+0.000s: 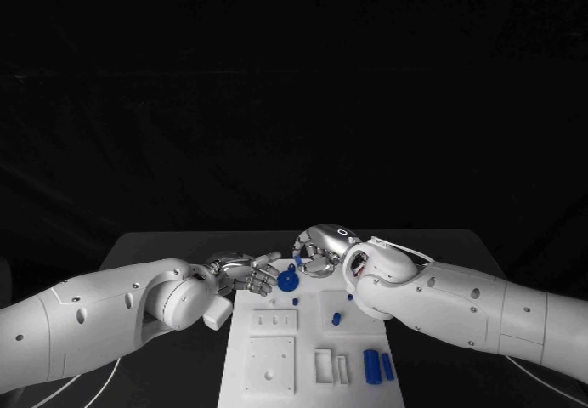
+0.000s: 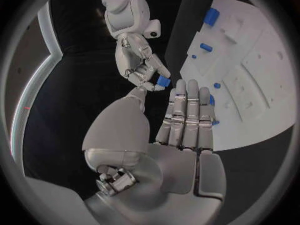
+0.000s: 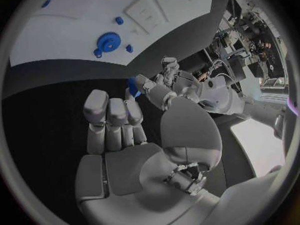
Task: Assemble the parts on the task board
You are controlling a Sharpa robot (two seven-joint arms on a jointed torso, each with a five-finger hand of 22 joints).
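Both white arms reach in over the black table (image 1: 160, 246) and meet at the far end of the white rectangular task board (image 1: 307, 340).

The left hand (image 1: 245, 274) hovers just off the board's far left corner, its silver fingers (image 2: 187, 115) stretched out side by side and its thumb set apart; it holds nothing.

The right hand (image 1: 319, 248) is curled over the board's far edge, fingers bent downward. In the left wrist view this hand (image 2: 142, 67) pinches a small blue block (image 2: 163, 81) at its fingertips, and the block sits just beyond the tips of the left hand's outstretched fingers, nearly touching them. In the right wrist view the same blue block (image 3: 133, 86) shows at the tips of the right hand's curled fingers (image 3: 115, 117), with the left hand (image 3: 164, 87) right against it from the other side.

On the board, a round blue toothed gear (image 1: 288, 281) lies at the far end, directly beneath the two hands. A short blue peg (image 1: 336, 319) stands nearer the board's middle, towards its right edge, and two long blue bars (image 1: 377, 366) lie side by side at the board's near right corner.
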